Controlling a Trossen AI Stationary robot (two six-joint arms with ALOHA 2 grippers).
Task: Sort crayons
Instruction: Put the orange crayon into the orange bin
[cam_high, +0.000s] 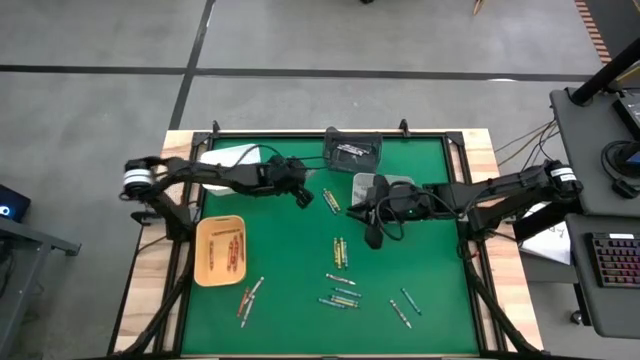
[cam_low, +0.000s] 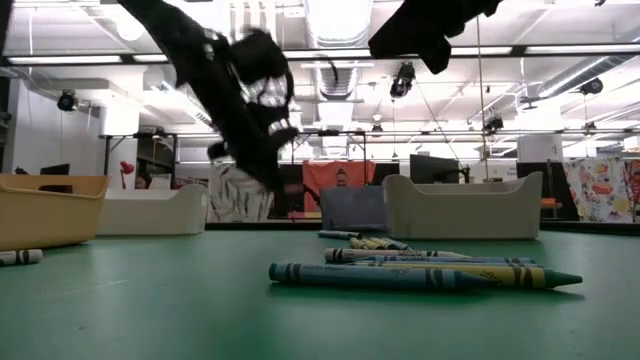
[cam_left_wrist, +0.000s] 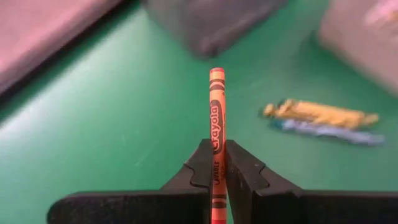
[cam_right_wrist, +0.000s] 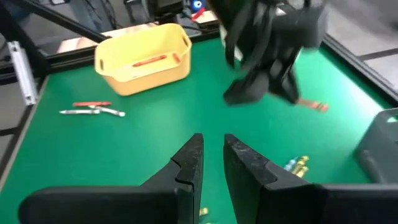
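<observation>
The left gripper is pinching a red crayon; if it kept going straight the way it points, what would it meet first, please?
Probably the bare green mat straight ahead of the left gripper and its red crayon; the dark grey bin lies farther on, though depth is unclear.

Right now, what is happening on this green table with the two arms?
The robot is sorting crayons. The left end effector is shut on a red-orange crayon above the table's far middle. The right end effector hangs nearby, holding nothing, fingers a little apart. Some red crayons lie in the yellow tray; more crayons lie loose on the green mat.
</observation>
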